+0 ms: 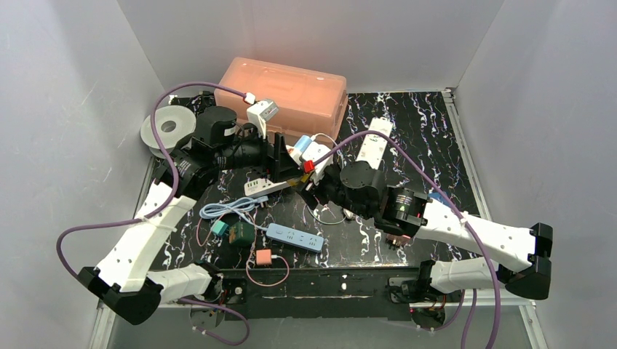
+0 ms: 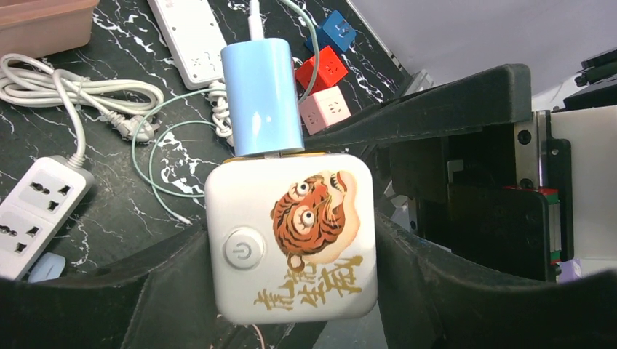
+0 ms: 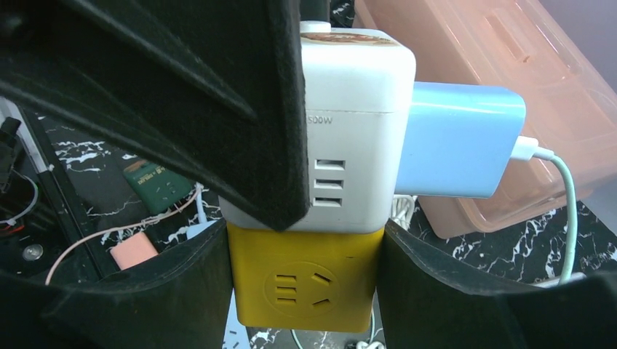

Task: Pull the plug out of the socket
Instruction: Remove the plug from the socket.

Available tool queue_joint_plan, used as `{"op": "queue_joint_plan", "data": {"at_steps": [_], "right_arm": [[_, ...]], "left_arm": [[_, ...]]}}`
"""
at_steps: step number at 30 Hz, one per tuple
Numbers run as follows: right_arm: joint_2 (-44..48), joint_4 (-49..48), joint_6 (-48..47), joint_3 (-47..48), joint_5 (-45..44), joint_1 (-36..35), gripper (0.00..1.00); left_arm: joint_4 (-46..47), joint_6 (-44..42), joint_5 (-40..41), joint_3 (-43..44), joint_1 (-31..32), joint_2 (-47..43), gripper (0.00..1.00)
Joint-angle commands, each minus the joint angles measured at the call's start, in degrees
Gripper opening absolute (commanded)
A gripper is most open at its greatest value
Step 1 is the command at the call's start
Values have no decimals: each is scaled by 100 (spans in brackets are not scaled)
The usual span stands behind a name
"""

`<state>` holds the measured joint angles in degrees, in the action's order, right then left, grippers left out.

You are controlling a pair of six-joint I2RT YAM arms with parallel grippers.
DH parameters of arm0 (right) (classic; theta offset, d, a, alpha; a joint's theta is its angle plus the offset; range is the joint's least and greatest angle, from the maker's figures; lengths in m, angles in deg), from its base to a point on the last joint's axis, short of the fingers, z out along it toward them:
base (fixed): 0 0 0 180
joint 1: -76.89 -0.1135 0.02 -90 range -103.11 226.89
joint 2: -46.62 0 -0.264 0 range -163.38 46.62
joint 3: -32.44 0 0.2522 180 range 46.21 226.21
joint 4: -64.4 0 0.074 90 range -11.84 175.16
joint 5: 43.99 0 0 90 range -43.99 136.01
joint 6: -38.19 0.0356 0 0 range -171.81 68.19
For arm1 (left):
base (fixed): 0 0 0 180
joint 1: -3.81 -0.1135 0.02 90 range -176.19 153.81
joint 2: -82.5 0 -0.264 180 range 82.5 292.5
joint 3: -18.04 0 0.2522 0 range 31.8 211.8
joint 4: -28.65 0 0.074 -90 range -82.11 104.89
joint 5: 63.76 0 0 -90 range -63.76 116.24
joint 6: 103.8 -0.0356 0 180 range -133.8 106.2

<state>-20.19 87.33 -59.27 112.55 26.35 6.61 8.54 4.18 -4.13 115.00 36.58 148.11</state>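
"Have the jaws got anything?"
"Both pinch the cube (image 3: 349, 145): left gripper (image 2: 291, 247) on the white part, right gripper (image 3: 305, 283) lower down."
"And the plug?"
"The plug (image 2: 262, 94) juts beyond the jaws, seated in the cube. It looks rigid and slick. Take its flat sides, not the cable (image 3: 564, 196)."

White arms (image 1: 142, 243), black fingers (image 2: 451, 291), purple cables (image 1: 59, 251)

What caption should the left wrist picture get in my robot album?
The left gripper holds a white tiger socket cube in its jaws, a blue plug in its side.
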Motion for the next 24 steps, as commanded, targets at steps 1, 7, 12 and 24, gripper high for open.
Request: {"op": "queue_joint_plan", "data": {"at_steps": [1,7,12,24], "right_arm": [[61,-1044,1,458,32,-65,1],[117,-1057,38,379,33,-72,1],[341,-1126,164,91,-26,-74,1],[944,-1057,432,-829,-532,-240,1]], "left_arm": [[108,47,-194,48,54,-168,65],[82,56,-141,65,54,-184,35],[25,94,-58,73,54,-217,6],[38,126,560,251,45,-253,0]]}}
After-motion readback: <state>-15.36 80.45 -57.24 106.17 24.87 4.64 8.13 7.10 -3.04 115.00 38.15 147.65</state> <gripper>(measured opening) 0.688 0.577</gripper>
